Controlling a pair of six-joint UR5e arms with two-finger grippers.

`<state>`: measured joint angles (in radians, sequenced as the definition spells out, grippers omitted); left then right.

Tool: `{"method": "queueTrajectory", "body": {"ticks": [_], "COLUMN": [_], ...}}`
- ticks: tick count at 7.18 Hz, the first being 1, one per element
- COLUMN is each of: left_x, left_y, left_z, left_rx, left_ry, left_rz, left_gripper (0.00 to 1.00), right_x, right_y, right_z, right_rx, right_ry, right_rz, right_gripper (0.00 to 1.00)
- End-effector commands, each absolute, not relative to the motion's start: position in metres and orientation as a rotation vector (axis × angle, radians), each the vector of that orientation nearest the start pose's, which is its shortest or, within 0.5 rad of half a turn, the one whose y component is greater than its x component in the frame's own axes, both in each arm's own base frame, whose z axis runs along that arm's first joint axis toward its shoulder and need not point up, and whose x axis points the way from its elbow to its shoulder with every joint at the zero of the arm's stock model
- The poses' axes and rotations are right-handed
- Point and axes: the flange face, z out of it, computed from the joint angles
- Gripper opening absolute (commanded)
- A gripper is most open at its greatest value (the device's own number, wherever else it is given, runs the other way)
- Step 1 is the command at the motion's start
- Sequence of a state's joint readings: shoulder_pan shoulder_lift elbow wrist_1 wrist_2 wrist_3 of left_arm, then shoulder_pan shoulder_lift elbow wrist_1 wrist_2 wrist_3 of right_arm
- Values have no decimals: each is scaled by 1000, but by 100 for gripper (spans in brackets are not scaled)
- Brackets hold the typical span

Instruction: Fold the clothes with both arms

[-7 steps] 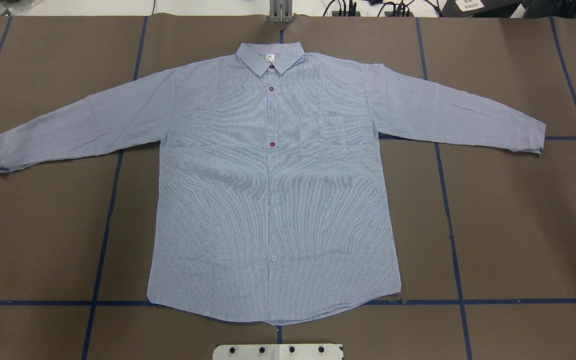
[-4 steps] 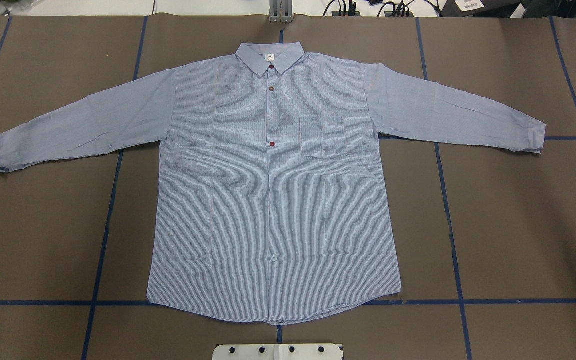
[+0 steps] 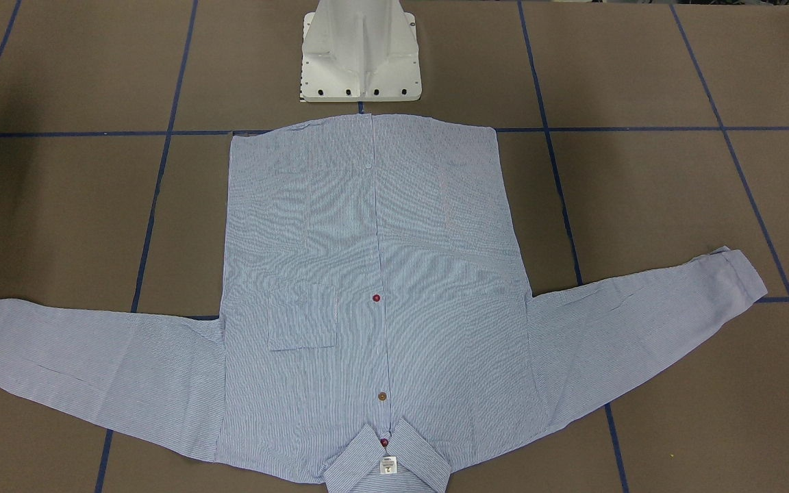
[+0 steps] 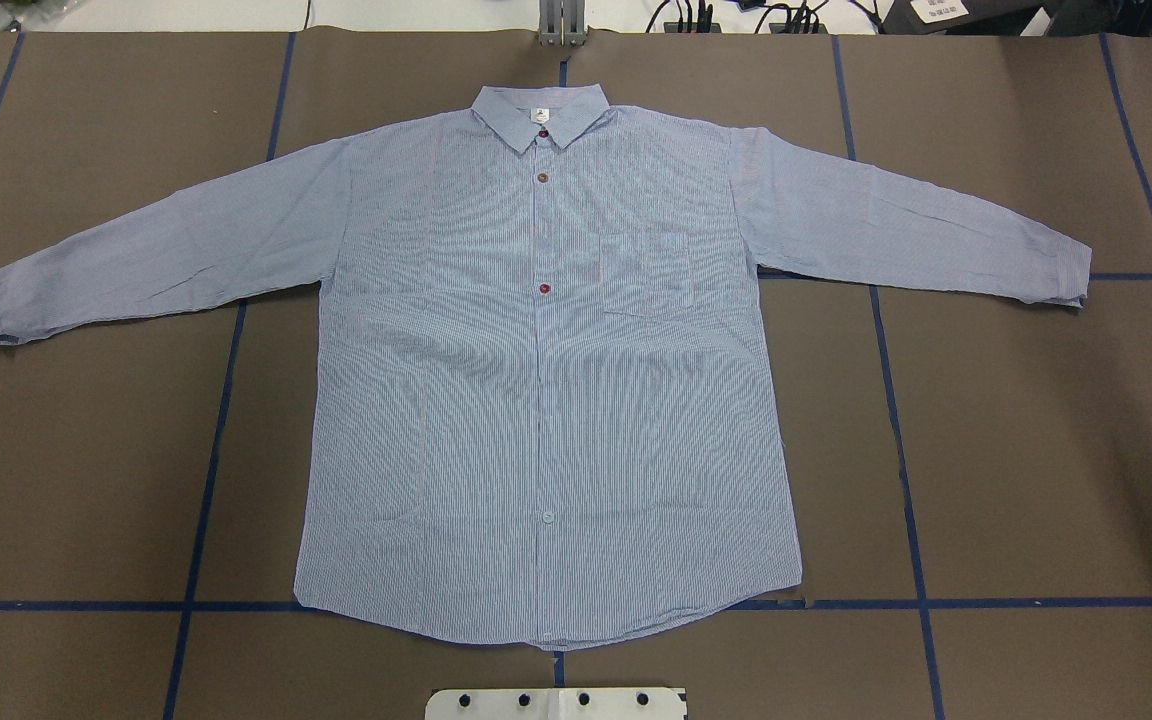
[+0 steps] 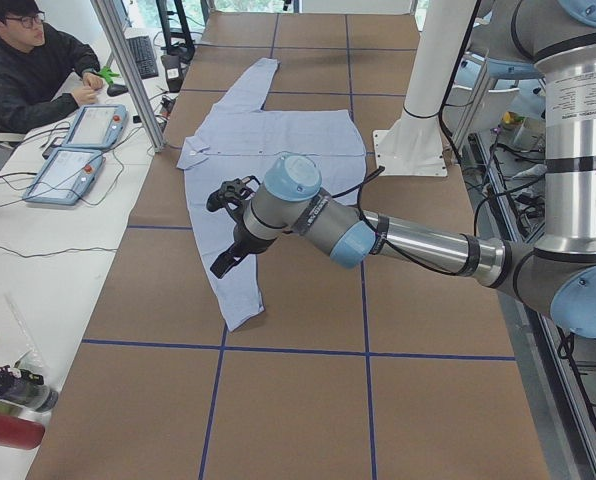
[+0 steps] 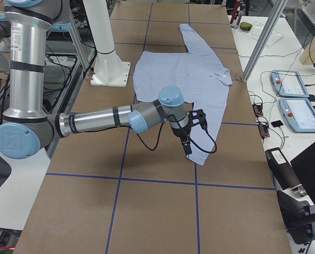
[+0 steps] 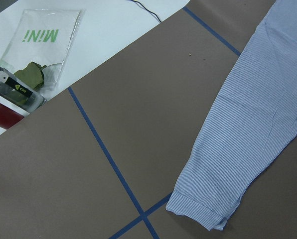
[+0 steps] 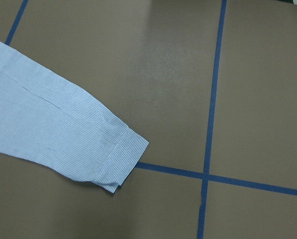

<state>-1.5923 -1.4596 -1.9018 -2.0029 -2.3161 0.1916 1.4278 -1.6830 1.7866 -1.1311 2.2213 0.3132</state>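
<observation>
**Shirt** (image 4: 546,400), light blue-and-white striped, long-sleeved: is being shown flat, face up and buttoned on the brown table covering (image 4: 1036,450). Both sleeves are being spread outward. The collar (image 4: 541,115) is being laid at the side far from the white pedestal base (image 3: 361,61), the hem just beside that base.

**Left gripper** (image 5: 226,250): is being held above the sleeve on the robot's left, near the left cuff (image 7: 198,211).

**Right gripper** (image 6: 187,140): is being held above the opposite sleeve, near the right cuff (image 8: 121,159).

**Pincers, both:** whether apart or together cannot be told, as they are being shown in the side views only.

**Blue tape lines** (image 4: 901,450): are being overlapped by the sleeves and hem.
</observation>
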Motion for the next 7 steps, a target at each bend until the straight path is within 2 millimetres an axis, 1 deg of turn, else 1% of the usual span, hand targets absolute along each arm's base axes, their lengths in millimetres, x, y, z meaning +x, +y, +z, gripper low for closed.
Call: {"method": "queueTrajectory", "body": {"ticks": [1,2,3,4,5,6,7], "left_x": [-76,-76,-76,-76,-76,-76,-76], "left_y": [-458,-458,-458,-458,-458,-458,-458], "left_z": [498,498,498,498,498,498,498], "left_rx": [697,697,697,698,699,698,698], "left_ry": [651,651,651,651,651,651,651], "left_rz": [400,400,400,401,402,401,401], "left_gripper": [100,100,100,100,100,100,100], "right_x": [-40,-86,-134,-150,-152,-163,-172], "right_y": [-477,-480,-478,-477,-477,-490,-502], "right_z": [620,619,618,621,634,635,642], "right_rx": [374,382,401,417,400,400,403], "right_ry": [-883,-913,-883,-852,-839,-835,-815], "right_rz": [113,181,237,246,247,246,250], "right_gripper": [100,100,100,99,95,93,91]}}
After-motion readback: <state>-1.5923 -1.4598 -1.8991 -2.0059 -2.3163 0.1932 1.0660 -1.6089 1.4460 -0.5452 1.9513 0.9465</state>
